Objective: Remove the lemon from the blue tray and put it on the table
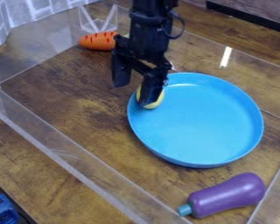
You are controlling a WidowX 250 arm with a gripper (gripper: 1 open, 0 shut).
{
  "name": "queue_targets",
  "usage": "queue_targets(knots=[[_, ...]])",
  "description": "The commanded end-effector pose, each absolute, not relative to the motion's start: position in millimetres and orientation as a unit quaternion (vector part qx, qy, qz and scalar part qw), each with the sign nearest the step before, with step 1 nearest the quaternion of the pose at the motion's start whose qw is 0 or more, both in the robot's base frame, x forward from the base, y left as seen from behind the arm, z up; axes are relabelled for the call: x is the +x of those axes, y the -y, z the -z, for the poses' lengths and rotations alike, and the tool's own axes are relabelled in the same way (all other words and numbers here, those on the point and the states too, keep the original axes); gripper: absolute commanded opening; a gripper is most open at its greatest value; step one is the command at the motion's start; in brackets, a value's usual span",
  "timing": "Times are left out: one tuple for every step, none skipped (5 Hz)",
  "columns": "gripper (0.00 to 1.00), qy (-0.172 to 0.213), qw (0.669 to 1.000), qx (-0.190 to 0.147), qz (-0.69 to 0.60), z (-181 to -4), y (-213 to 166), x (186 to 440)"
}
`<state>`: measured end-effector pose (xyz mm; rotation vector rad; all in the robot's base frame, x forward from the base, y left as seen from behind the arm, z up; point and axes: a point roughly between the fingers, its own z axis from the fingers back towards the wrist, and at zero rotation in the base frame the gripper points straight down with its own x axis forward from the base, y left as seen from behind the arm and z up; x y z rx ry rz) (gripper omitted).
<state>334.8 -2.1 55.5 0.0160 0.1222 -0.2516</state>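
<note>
The yellow lemon [153, 101] lies inside the blue tray [213, 131], against its left rim. My gripper [136, 83] hangs pointing down right over it, open. One finger [119, 75] is just outside the tray's left edge and the other covers the lemon's top, so only the lower part of the fruit shows. Nothing is held. The tray rests on the dark wooden table [60, 105].
An orange carrot [99, 39] lies at the back behind the arm. A purple eggplant [227, 196] sits at the front right of the tray. Clear plastic walls [38, 140] border the table on the left and front.
</note>
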Motion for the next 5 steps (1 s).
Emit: queue_targets(knots=[[1.0,-0.027,0.99,0.015,0.137,-67.6,13,352],[1.0,-0.024,0.987,0.014,0.158,-70.8,17,351],[1.0,-0.018,0.984,0.011,0.176,-78.1,19,349],[1.0,-0.013,0.989,0.01,0.15,-85.4,26,348],[1.0,-0.007,0.992,0.008,0.123,-95.9,32,345]])
